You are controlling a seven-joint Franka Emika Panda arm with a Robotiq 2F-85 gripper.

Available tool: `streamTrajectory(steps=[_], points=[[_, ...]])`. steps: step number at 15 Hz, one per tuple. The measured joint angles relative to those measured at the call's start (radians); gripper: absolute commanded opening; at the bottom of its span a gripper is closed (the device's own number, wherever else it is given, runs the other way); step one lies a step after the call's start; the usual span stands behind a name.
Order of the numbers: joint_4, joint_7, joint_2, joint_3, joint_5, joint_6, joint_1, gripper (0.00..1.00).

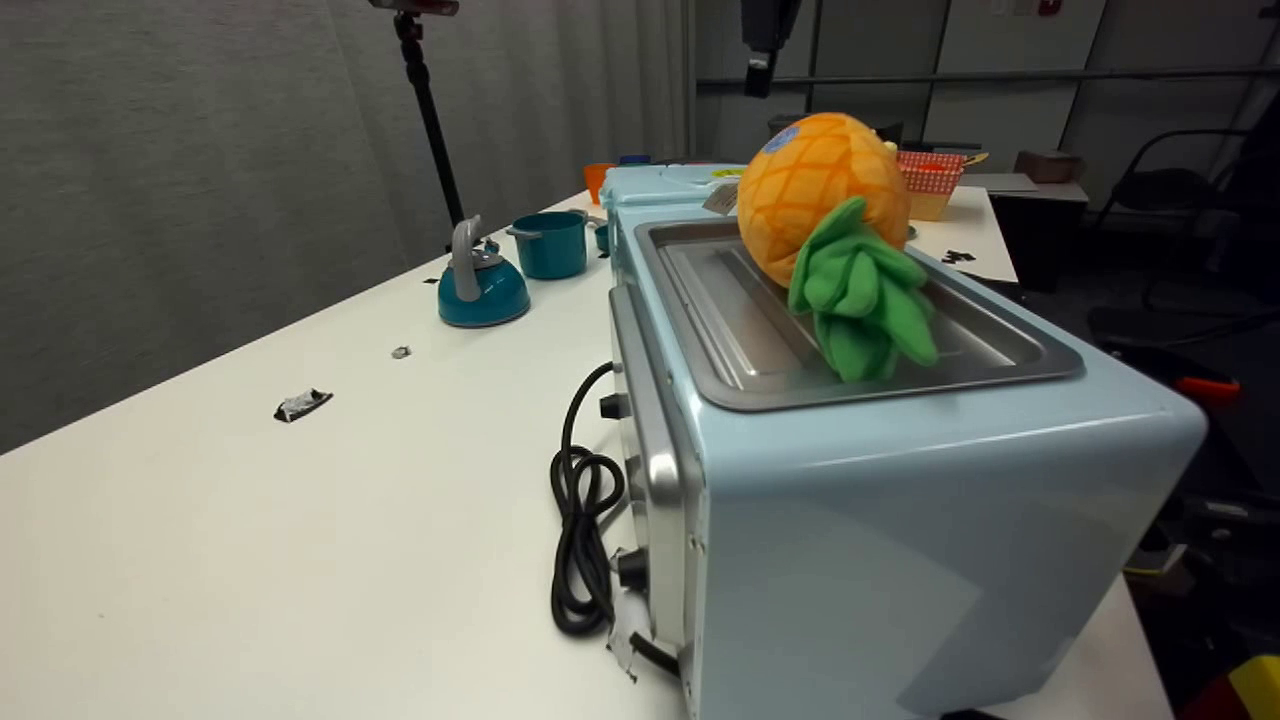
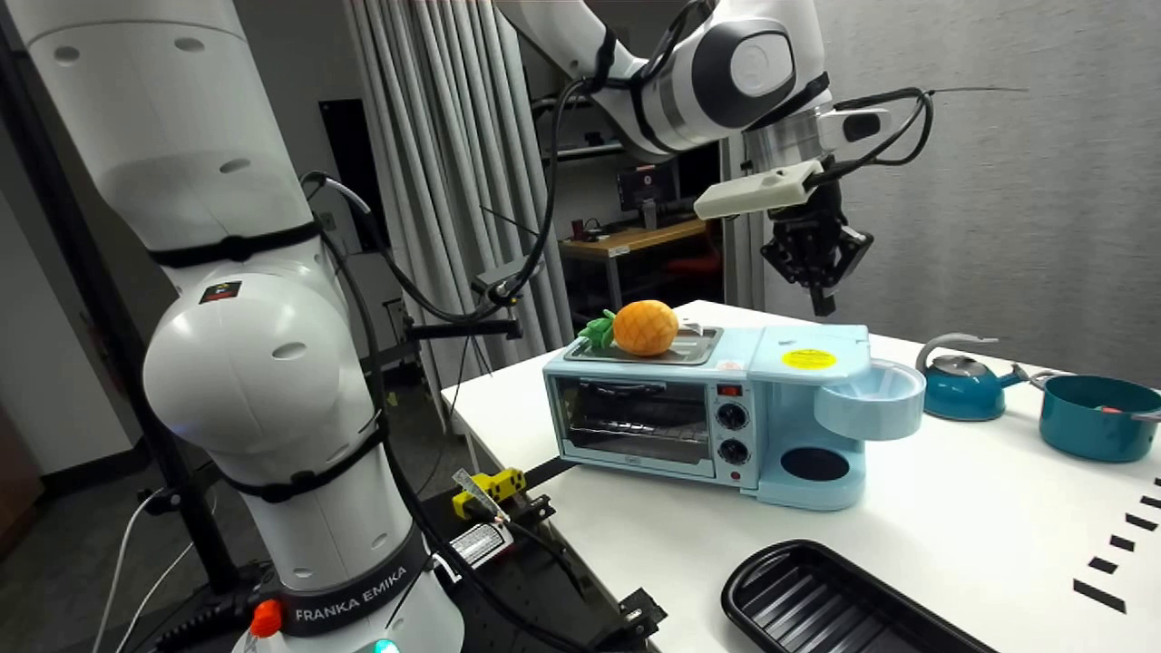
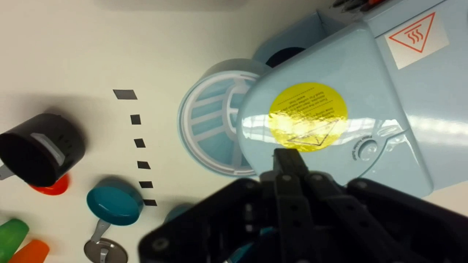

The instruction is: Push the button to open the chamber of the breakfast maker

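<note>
- Overhead, black gripper [image 2: 823, 304]: clenched, nothing seen between its fingers [image 3: 292, 166]; pointing down, apart from everything below.
- Button [image 3: 368, 149], one, small, round: set in the glossy cover [image 3: 365, 106], left of the yellow label [image 3: 309, 116]; no finger on it. Should want only a light, straight press.
- Chamber [image 2: 869, 413], one, round, ribbed inside: jutting out on the right from under the cover. Appears swung out, so the push may already be done. Judged light plastic; best taken gently by the rim.
- Breakfast maker [image 2: 733, 390], one, pale blue, boxy: on the white table [image 2: 952, 535], glass door [image 2: 635, 426] facing near. From where I stand, likely heavy and stiff, its skin slippery; poor to grasp, better left standing and pressed from above.
- Pineapple plush [image 2: 646, 328], one: lying on the metal tray [image 1: 715, 305] at the left of the maker's top.
- Kettle [image 2: 963, 397] and pot [image 2: 1093, 426], teal: right of the chamber.
- Arm [image 2: 272, 349], one, white: rooted at near left, upper links reaching over to the right, wrist [image 2: 787, 147] bent so the gripper hangs down.
</note>
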Motion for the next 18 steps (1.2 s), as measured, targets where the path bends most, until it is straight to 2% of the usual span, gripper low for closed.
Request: streamTrajectory(steps=[1,9,11,18], points=[[-0.015,0.000,-0.017,0.000,0.000,0.015,0.000,0.27],[-0.105,0.001,-0.121,0.000,0.001,0.072,0.000,0.87],[-0.121,0.001,-0.140,0.000,0.001,0.074,0.000,0.98],[-0.162,0.001,-0.197,0.000,0.001,0.074,0.000,1.00]])
